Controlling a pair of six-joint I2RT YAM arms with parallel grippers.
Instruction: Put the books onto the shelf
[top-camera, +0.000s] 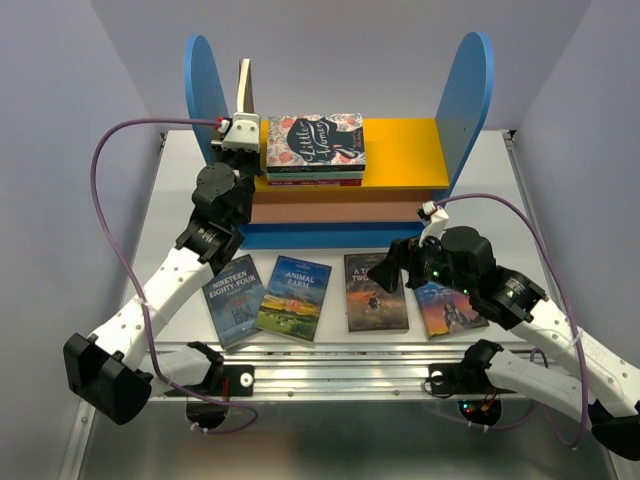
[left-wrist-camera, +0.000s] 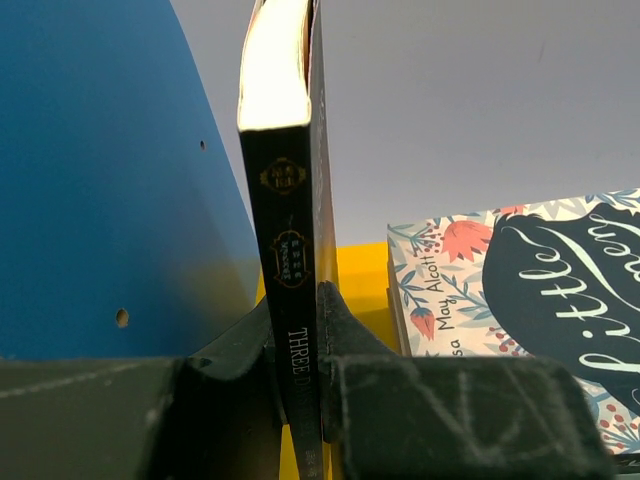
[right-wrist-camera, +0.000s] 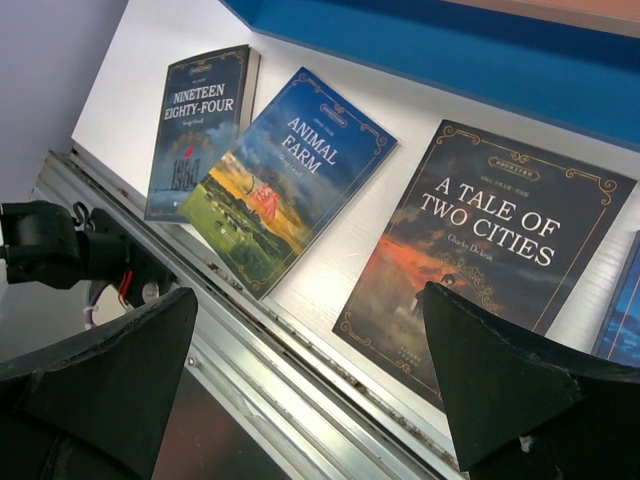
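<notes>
Left wrist view shows a dark paperback (left-wrist-camera: 290, 300), spine reading "THREE D…", standing upright and clamped between the two fingers of the left tool (left-wrist-camera: 297, 335). It stands just inside the left blue panel of the shelf (left-wrist-camera: 110, 180), over the yellow upper board (left-wrist-camera: 365, 280), with a narrow gap between book and panel. From the top external view, the same paperback (top-camera: 244, 88) rises above the left tool (top-camera: 240, 128) at the left end of that board. Whether its lower edge touches the board I cannot tell.

Near the middle of the board, apart from the held book, lies a flat stack topped by the floral Little Women (top-camera: 314, 140).

On the bench (top-camera: 170, 200), in front of the shelf's blue base, four books lie flat in a row. From the shelf's left end to its right they are Nineteen Eighty-Four (top-camera: 232, 298), Animal Farm (top-camera: 294, 297), A Tale of Two Cities (top-camera: 375, 292) and a fourth book (top-camera: 448, 308), which is partly hidden under the right arm.

The right tool (top-camera: 388, 265) hangs in front of the shelf over A Tale of Two Cities. Its fingers (right-wrist-camera: 490, 380) are spread wide apart and hold nothing.
</notes>
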